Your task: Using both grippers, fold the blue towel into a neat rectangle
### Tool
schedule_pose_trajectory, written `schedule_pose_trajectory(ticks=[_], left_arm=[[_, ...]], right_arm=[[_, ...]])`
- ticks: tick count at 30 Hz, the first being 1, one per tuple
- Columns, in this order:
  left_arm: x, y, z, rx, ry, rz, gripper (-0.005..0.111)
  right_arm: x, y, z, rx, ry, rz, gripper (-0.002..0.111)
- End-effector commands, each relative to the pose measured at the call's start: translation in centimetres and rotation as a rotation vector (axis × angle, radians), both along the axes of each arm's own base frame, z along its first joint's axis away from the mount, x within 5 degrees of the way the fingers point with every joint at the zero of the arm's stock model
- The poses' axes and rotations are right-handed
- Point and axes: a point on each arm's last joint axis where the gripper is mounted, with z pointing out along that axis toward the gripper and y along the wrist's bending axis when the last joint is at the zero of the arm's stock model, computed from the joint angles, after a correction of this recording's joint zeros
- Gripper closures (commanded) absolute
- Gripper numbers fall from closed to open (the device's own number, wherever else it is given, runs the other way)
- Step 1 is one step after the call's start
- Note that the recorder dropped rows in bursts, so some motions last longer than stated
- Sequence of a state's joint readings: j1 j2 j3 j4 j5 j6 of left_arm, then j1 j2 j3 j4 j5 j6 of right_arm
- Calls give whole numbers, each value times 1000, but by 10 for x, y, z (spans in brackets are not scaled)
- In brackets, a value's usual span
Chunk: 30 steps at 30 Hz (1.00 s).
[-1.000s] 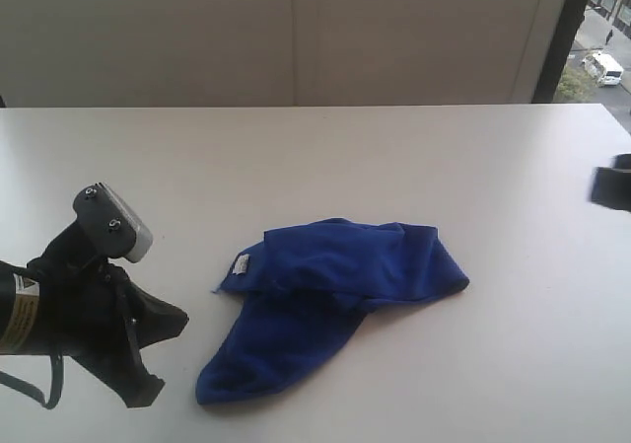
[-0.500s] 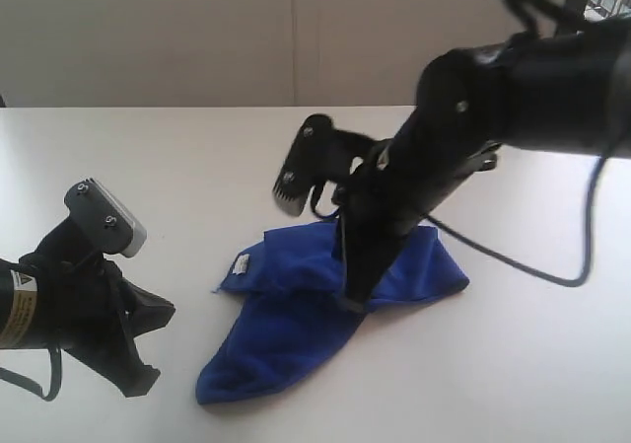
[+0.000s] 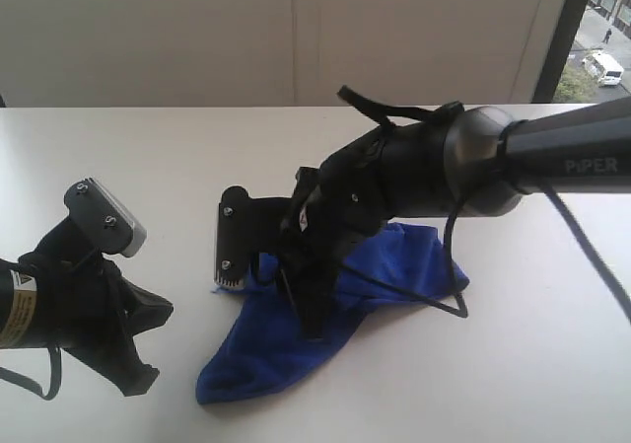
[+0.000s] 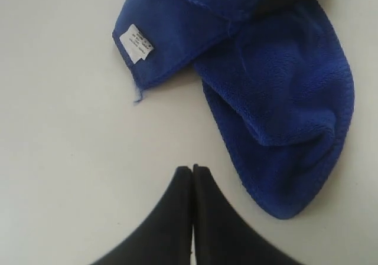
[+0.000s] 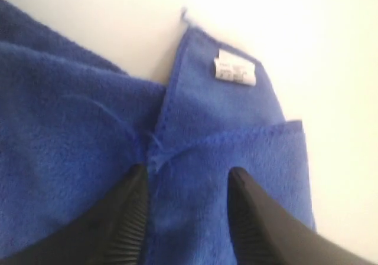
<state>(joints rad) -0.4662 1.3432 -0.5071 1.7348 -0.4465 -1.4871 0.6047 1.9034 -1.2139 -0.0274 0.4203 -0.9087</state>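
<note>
The blue towel point(image 3: 258, 356) lies crumpled near the middle of the white table point(image 3: 513, 364), with a rounded lobe toward the front. My right gripper point(image 3: 304, 315) reaches across from the right and hovers low over the towel's left part. Its jaws are open over a fold of the towel point(image 5: 71, 111) in the right wrist view, where the right gripper point(image 5: 188, 173) points toward the white tag point(image 5: 235, 69). Whether the fingers touch the cloth I cannot tell. My left gripper point(image 3: 163, 315) sits at the front left, shut and empty. The left gripper point(image 4: 192, 169) is over bare table short of the towel point(image 4: 283, 100) and its tag point(image 4: 136, 41).
A black cable point(image 3: 449, 300) loops from the right arm over the towel's right side. A pale wall point(image 3: 296, 38) stands behind the table's back edge, and a window point(image 3: 601, 29) is at the far right.
The right arm swung in from the right edge, came across the towel toward its left corner, and its jaws opened. The left arm barely moved.
</note>
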Motion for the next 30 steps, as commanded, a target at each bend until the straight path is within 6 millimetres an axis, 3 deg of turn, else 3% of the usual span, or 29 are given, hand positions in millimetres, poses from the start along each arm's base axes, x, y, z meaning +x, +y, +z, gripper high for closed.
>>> schedule_pose_trajectory(ticks=[1,5,13,25,30], left_arm=[[-2,1,-1,14,-6,-6,107],[-2,1,-1,14,-6,-6,107],[-1,2,-1,23,-12,4,107],[0,2,-1,31,-18,12,107],[0,3,-1,32,-19,13,107]], right_arm=[[-1,7,-5,-35,-33,60,66],[0,6,-8,-74,-43,85,73],[0,6,-6,-77,-48,76,108],[-2,-2,53,-49,-225,86,108],[-7,-6,69,-36,-240,66,108]])
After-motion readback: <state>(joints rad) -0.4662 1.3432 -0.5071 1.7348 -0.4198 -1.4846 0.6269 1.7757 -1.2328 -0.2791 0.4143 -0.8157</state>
